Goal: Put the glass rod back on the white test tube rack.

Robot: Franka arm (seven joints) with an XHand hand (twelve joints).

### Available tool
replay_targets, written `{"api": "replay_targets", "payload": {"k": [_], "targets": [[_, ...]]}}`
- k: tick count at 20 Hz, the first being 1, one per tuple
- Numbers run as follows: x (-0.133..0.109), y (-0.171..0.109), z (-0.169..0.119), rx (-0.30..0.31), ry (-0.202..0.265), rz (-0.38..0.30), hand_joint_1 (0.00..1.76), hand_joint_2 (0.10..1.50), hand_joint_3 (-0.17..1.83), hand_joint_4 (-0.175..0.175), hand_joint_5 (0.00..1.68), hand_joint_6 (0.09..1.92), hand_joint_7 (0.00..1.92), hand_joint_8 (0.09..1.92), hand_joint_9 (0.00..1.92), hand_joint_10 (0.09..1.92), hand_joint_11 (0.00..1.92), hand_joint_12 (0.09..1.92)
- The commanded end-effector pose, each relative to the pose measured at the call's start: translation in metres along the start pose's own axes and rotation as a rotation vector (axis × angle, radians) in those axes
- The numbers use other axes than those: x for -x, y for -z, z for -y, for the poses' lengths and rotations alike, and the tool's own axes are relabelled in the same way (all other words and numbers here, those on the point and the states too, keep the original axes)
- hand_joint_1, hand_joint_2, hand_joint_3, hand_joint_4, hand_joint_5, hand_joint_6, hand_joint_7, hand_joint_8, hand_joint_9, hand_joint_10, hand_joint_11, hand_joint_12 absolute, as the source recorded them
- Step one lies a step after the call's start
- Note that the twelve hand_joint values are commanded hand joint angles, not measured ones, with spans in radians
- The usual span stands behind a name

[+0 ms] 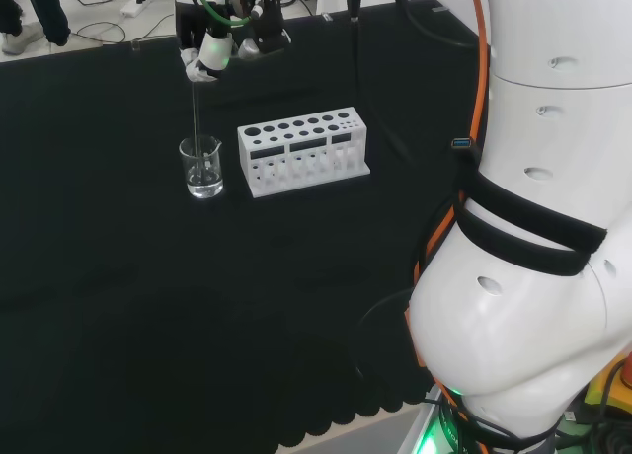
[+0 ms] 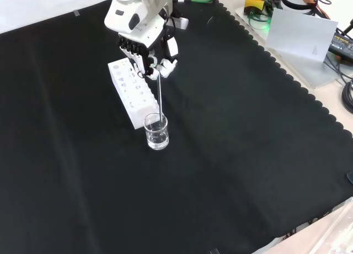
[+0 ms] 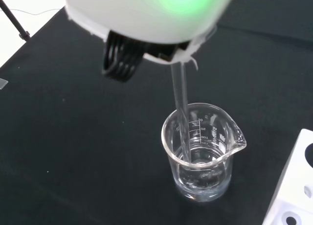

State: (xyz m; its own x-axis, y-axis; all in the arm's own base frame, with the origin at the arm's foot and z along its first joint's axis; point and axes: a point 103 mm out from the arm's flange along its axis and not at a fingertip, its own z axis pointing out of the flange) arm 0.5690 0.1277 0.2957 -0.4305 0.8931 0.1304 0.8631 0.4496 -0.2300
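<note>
Just left of the white test tube rack [image 1: 303, 151] in the head view, the hand [image 2: 156, 59] pinches the glass rod [image 2: 160, 96] upright, its lower end dipped inside the beaker [image 2: 156, 132], likely ready for lifting clear.

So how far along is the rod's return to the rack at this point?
Early. Done: the hand has its fingers pinched on the glass rod. In hand: the rod stands upright with its lower end inside the beaker, not lifted clear. Left: raise it out, carry it across to the white test tube rack beside the beaker and set it there.
</note>
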Motion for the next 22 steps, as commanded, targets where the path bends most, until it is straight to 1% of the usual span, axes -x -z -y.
{"api": "replay_targets", "payload": {"k": [1, 7, 11, 13, 15, 18, 22], "targets": [[0.000, 0.000, 0.001, -0.001, -0.001, 0.003, 1.23, 0.44, 1.00, -0.175, 1.37, 0.68, 1.67, 0.76, 1.91, 0.60, 1.78, 0.66], [0.007, 0.002, 0.003, 0.009, -0.022, -0.004, 1.23, 0.44, 1.00, -0.175, 1.37, 0.68, 1.67, 0.76, 1.91, 0.60, 1.78, 0.66], [0.005, 0.005, 0.002, 0.031, -0.017, -0.015, 1.23, 0.44, 1.00, -0.175, 1.37, 0.68, 1.67, 0.76, 1.91, 0.60, 1.78, 0.66], [0.004, 0.003, 0.002, 0.029, -0.015, -0.017, 1.23, 0.44, 1.00, -0.175, 1.37, 0.68, 1.67, 0.76, 1.91, 0.60, 1.78, 0.66], [0.004, 0.002, 0.003, 0.035, -0.014, -0.034, 1.23, 0.44, 1.00, -0.175, 1.37, 0.68, 1.67, 0.76, 1.91, 0.60, 1.78, 0.66], [0.007, -0.001, 0.008, 0.033, -0.035, -0.057, 1.23, 0.44, 1.00, -0.175, 1.37, 0.68, 1.67, 0.76, 1.91, 0.60, 1.78, 0.66], [0.015, 0.002, 0.013, 0.034, -0.069, -0.074, 1.23, 0.44, 1.00, -0.175, 1.37, 0.68, 1.67, 0.76, 1.91, 0.60, 1.78, 0.66]]}}
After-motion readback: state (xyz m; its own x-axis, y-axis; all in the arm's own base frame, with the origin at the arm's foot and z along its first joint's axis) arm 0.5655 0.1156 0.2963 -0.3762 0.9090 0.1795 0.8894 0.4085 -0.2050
